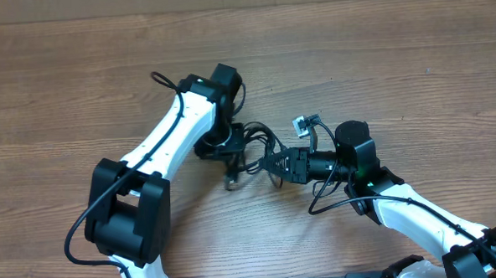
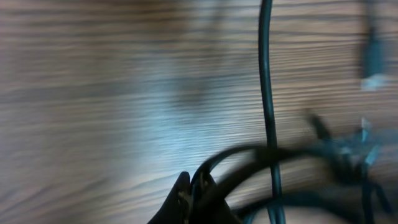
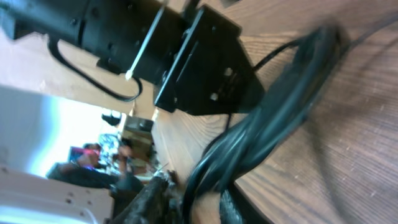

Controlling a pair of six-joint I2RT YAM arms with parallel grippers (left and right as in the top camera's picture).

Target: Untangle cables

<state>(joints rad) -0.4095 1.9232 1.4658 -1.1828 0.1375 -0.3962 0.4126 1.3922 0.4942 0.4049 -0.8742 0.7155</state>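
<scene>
Cables [image 1: 250,139], thin black cords, hang in a tangled knot above the wooden table [image 1: 61,80], between my two grippers. My left gripper [image 2: 188,193] is pressed together on a loop of the knot. My right gripper [image 3: 189,202] has the bundle running between its fingers; I cannot tell whether they pinch it. One silvery plug end [image 1: 304,121] lies just beside the knot
</scene>
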